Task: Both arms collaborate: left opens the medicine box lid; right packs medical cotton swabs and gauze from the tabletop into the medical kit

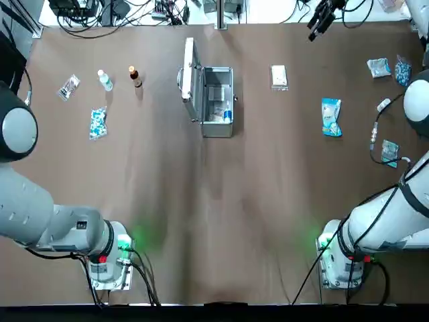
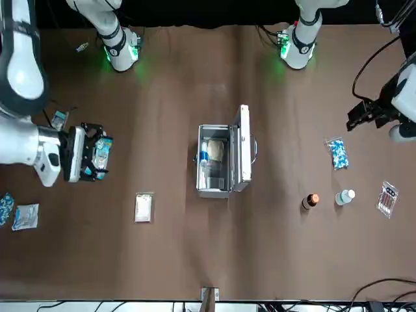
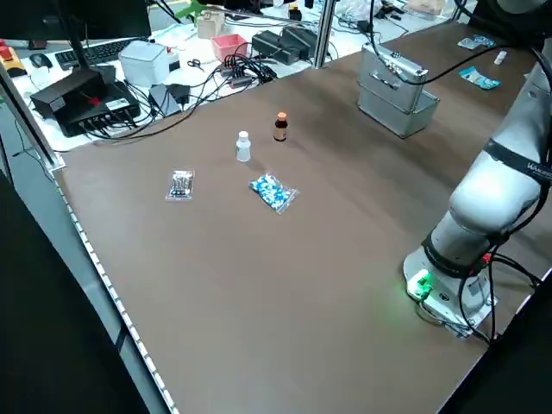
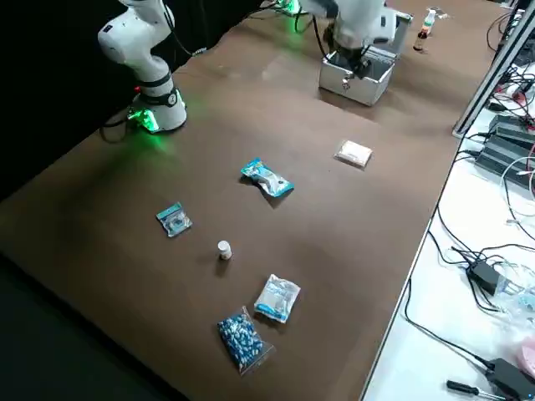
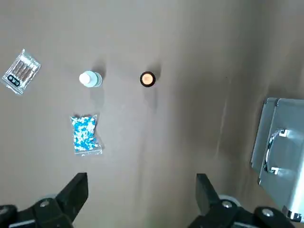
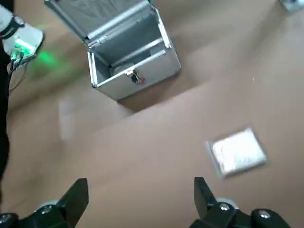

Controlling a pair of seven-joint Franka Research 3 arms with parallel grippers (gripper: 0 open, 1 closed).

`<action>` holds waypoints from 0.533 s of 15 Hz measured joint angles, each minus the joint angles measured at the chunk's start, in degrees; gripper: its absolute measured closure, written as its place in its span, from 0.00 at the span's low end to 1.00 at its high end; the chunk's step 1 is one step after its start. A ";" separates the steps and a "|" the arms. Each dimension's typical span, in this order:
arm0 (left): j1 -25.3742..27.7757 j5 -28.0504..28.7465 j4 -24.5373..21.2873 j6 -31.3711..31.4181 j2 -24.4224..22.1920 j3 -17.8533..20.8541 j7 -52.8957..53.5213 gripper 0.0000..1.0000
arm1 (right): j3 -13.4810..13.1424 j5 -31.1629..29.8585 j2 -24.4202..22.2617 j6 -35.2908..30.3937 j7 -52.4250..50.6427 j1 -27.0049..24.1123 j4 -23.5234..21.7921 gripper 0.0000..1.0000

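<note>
- the top view shows inside the medicine box [image 1: 218,127], where a pale bundle [image 1: 216,94] and a blue-and-white bottle [image 1: 228,116] lie; the left wrist view shows only the outside of the raised lid [image 5: 285,147] and its handle [image 5: 270,152], hiding the contents
- the right gripper [image 6: 141,197] is above the robot's right part of the desk [image 1: 255,201], its fingers spread with nothing between them; in the front view it covers part of a blue packet [image 1: 331,117] that the top view shows whole
- the white gauze packet [image 6: 238,151] lies flat beyond the right fingertips, apart from them; the open box is farther off, to the robot's left of that packet
- the left gripper [image 5: 142,197] is above the robot's left part of the desk, fingers also apart and gripping nothing; the box stands well to the robot's right of them
- beyond the left fingertips lie a blue-and-white bag [image 5: 84,134], a silver sachet [image 5: 21,72], a white bottle [image 5: 90,79] and a brown bottle [image 5: 147,79], both upright
- on the robot's right, lower than the right fingers, are a pale packet [image 4: 277,298], a darker blue bag [image 4: 242,341], a small white container [image 4: 224,250] and a small clear pack [image 4: 174,220]
- in the right side view the right arm [image 4: 359,21] blocks part of the box
</note>
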 joint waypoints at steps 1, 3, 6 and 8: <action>0.00 0.00 0.00 0.00 -0.03 0.00 0.01 0.00 | 0.00 -0.93 -0.11 -1.08 4.52 -0.02 1.11 0.02; 0.00 0.00 -0.08 0.07 -0.03 0.01 0.02 0.00 | -0.08 -1.87 -0.12 -1.68 11.65 -0.52 2.03 0.02; 0.12 0.00 -0.19 0.07 -0.03 0.06 0.19 0.00 | -0.15 -6.46 -0.10 -2.16 20.30 -2.02 2.12 0.02; 0.12 0.00 -0.27 0.01 -0.03 0.02 0.42 0.00 | -0.11 -11.06 0.02 -2.32 28.01 -2.10 2.11 0.02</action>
